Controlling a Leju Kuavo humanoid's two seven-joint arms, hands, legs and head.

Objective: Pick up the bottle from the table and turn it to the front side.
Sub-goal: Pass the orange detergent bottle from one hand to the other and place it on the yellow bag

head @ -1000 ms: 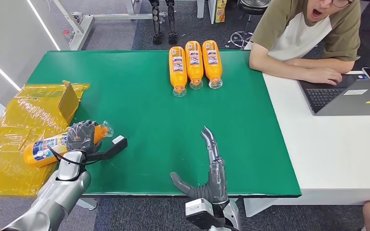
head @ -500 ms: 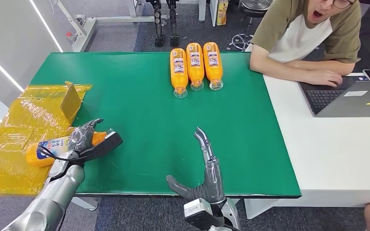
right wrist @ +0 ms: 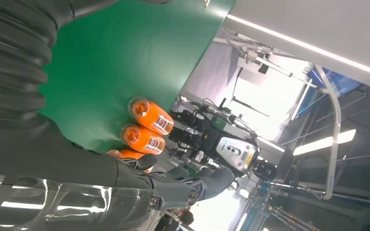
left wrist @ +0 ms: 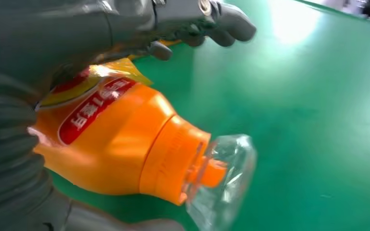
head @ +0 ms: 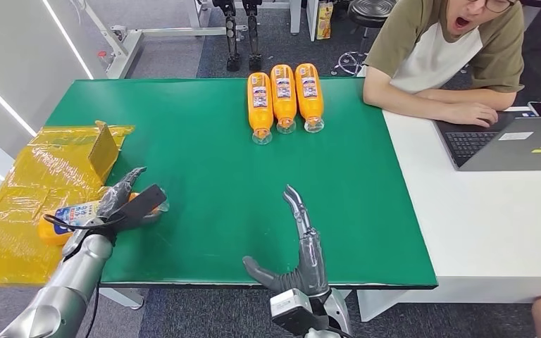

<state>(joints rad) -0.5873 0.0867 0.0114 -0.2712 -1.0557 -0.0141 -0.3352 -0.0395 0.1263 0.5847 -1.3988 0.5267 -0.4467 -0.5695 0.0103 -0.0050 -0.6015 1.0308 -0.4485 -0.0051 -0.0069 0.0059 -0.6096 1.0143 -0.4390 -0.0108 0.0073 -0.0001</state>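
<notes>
The left hand [head: 116, 202] is open over the orange bottle [left wrist: 125, 144] low over the green surface [head: 211, 176], seemingly loosely, turning could slip it free; the right hand [head: 303, 246] rests spread, holding nothing.

Left hand [left wrist: 67, 29] open over orange bottle [left wrist: 120, 144] — above green table [left wrist: 308, 120].

Glossy plastic bottle [left wrist: 125, 144], seemingly matt green table [head: 204, 141].
</notes>
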